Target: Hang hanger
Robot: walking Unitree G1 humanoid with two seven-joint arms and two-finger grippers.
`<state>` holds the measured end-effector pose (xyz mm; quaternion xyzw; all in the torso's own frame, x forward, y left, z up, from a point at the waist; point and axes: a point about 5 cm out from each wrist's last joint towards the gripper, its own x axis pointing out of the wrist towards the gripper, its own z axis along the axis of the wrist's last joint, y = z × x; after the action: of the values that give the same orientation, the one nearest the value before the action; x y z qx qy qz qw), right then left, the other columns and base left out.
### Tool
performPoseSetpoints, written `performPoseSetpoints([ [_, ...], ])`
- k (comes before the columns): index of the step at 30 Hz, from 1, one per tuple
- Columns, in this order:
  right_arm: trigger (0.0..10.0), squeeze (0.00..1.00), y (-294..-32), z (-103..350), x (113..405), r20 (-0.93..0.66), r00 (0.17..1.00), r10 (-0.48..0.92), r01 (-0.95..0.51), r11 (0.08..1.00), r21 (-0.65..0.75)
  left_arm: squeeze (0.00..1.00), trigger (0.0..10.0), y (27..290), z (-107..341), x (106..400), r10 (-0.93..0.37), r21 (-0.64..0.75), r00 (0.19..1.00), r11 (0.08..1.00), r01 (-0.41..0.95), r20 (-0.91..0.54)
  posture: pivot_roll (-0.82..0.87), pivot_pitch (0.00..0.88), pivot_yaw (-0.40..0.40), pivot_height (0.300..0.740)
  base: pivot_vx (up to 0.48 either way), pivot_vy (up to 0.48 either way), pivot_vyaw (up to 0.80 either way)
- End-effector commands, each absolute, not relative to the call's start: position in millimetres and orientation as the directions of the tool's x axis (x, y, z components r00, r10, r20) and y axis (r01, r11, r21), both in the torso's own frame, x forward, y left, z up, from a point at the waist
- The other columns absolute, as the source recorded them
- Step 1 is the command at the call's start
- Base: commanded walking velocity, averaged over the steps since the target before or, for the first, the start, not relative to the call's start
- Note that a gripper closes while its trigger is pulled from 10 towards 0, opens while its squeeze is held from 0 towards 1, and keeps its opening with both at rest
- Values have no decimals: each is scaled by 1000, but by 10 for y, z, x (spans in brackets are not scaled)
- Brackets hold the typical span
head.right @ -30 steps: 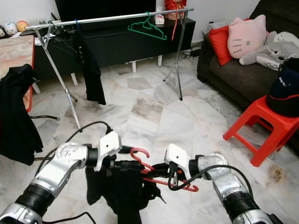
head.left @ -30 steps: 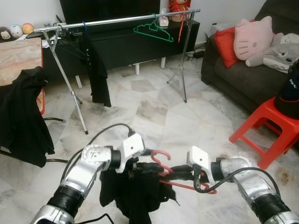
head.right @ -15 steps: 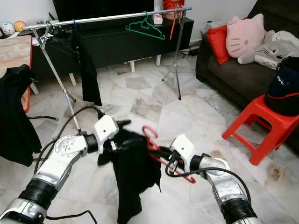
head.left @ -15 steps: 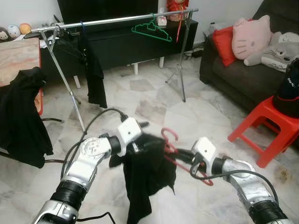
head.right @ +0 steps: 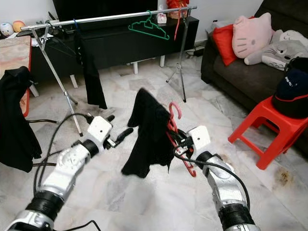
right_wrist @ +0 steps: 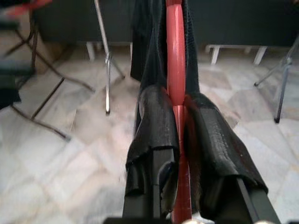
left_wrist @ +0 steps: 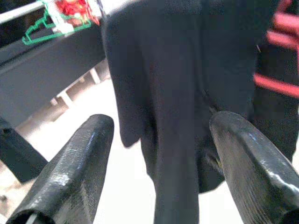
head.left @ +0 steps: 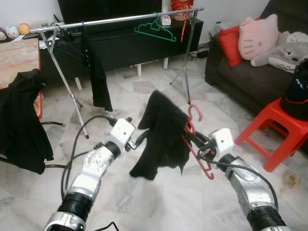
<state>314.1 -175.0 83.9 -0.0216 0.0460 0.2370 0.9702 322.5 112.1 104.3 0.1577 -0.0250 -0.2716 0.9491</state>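
A red hanger carries a black garment that drapes over it and hangs free in mid-air. My right gripper is shut on the red hanger; in the right wrist view its fingers pinch the red bar. My left gripper is open just left of the garment, not touching it; in the left wrist view the cloth hangs beyond its spread fingers. The silver clothes rail stands at the back with a green hanger and a black garment on it.
A red stool and a dark sofa with plush toys are on the right. A black cloth drapes over a chair on the left. A black TV cabinet stands behind the rail. Marble floor lies in front.
The right gripper lifted the red hanger upright, and the garment now hangs from it. The left gripper let go of the cloth and drew back to the left, open.
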Motion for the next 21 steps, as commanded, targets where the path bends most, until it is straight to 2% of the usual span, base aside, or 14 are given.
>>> performPoseSetpoints([
  [1,0,0,-1658,1065,3228,5,887,461,-461,887,-22,0,10000,986,908,3166,-527,292,846,798,527,-87,-101,0,-20,740,0,0,0],
  [7,0,0,-1590,1084,3266,19,892,452,-452,892,1,0,10000,741,746,3113,-502,236,854,820,521,-137,-104,0,-23,740,0,0,0],
  [21,0,0,-1336,1067,3225,24,849,527,-528,848,40,0,10000,577,674,3151,-402,221,898,873,435,-179,-107,0,-23,740,0,0,0],
])
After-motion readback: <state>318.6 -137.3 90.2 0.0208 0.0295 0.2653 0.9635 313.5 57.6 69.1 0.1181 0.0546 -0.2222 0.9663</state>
